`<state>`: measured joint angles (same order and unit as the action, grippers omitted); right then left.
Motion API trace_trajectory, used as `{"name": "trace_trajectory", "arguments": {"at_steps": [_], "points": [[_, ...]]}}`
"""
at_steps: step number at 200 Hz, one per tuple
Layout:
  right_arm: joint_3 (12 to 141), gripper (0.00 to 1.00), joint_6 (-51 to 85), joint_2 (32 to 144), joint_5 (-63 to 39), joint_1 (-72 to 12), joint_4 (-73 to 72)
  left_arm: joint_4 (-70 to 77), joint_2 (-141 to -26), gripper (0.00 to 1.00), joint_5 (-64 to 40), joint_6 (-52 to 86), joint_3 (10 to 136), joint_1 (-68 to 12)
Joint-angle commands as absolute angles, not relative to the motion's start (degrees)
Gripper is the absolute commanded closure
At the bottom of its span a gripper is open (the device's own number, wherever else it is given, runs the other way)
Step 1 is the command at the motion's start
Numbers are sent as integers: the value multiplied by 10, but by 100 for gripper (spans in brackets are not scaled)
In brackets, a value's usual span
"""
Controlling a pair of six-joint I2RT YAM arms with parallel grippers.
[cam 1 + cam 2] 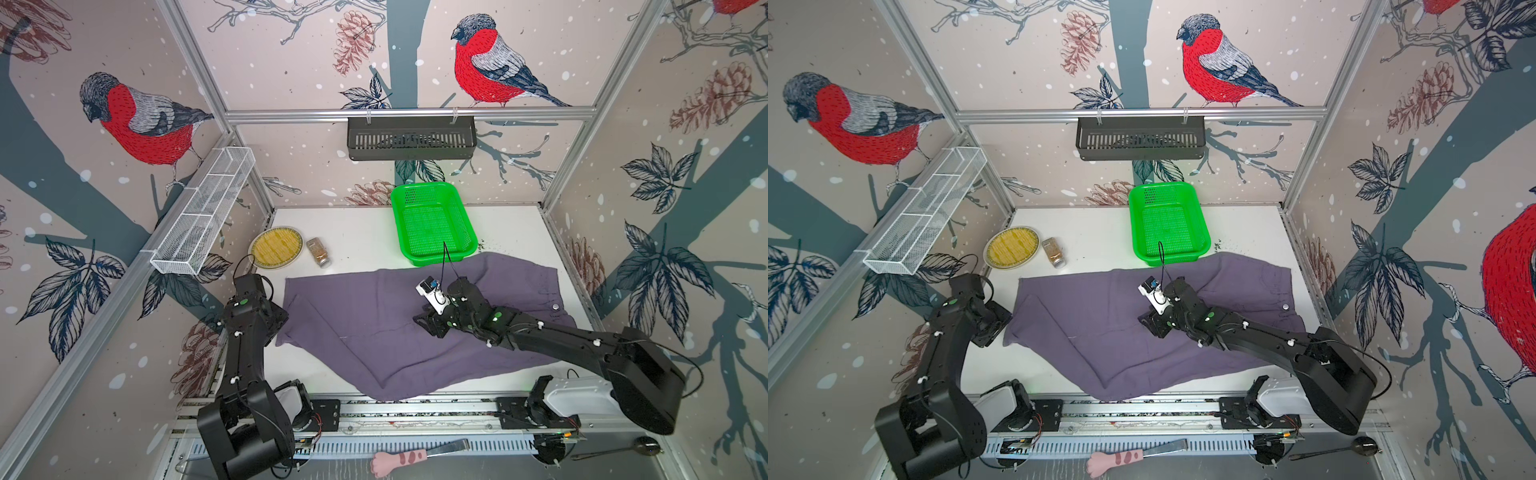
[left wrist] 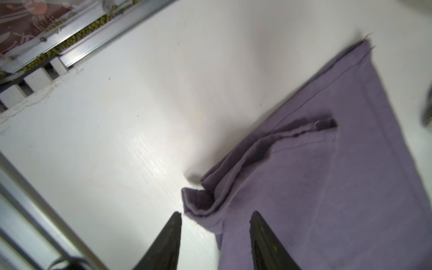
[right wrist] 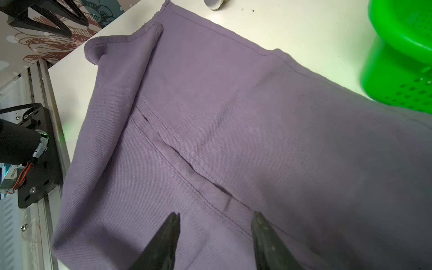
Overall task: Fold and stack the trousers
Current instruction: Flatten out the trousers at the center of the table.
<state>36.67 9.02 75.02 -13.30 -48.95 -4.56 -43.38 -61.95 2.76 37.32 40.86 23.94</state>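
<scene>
My left claw (image 2: 216, 214): jaws parted and empty, one finger over bare table (image 1: 365, 232), the other over cloth. A rumpled hem corner of the trousers (image 2: 327, 187) lies just ahead of the tips.

My right claw (image 3: 216, 214): jaws likewise parted and empty, poised over the trousers' middle, with a stitched seam running out ahead.

The trousers lie spread from my left claw to well past my right. Beyond the right claw is a green basket (image 1: 436, 257), just beside the cloth. Beyond the left are a yellow plate (image 1: 276, 247) and a small jar (image 1: 318, 252).
</scene>
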Motion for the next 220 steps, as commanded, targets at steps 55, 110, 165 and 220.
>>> {"name": "trace_trajectory", "arguments": {"at_steps": [55, 110, 165, 220], "points": [[363, 46, 86, 745, -129, -490, -52, -322, -690, 54, -25, 407, 351, 245], [366, 46, 84, 758, -131, -489, -49, -311, -681, 84, -38, 415, 335, 245], [368, 46, 92, 763, -104, -489, -48, -442, -588, 100, 21, 442, 411, 245], [352, 45, 101, 747, -82, -489, -58, -575, -453, 100, 158, 537, 444, 245]]}}
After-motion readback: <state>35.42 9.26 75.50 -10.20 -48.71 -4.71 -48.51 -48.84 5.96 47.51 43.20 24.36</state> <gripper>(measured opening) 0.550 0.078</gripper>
